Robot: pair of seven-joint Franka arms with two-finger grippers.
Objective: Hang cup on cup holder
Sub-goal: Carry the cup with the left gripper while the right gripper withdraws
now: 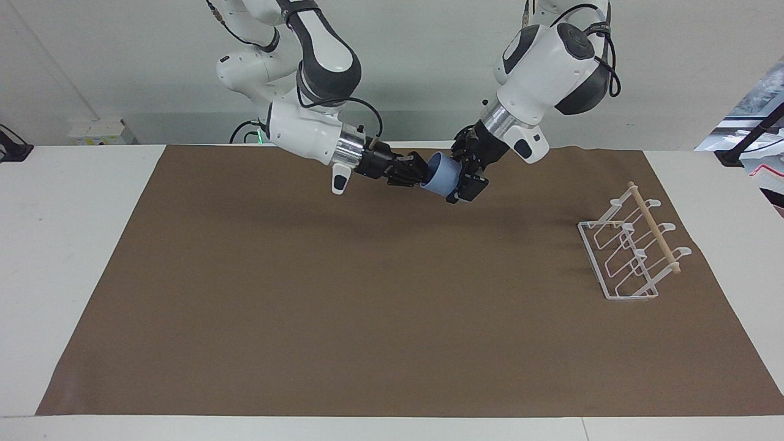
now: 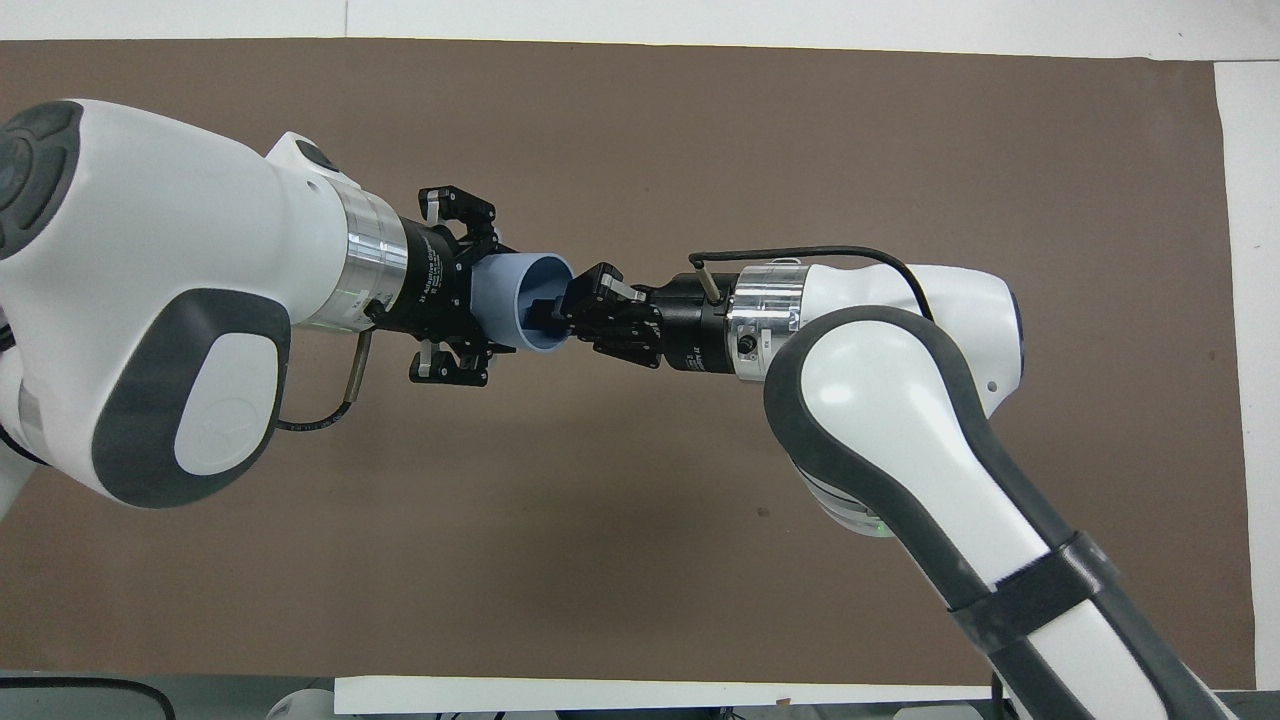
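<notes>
Light-blue plastic cup [image 1: 442, 177], judged light and stiff, is held mid-air at rim by right gripper [image 1: 418, 173], base framed by spread left gripper [image 1: 465, 177] fingers.

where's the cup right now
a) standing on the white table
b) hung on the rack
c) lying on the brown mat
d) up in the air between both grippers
d: the cup is held above the mat, the right gripper at its open mouth and the left gripper around its base; the cup holder carries nothing.
</notes>
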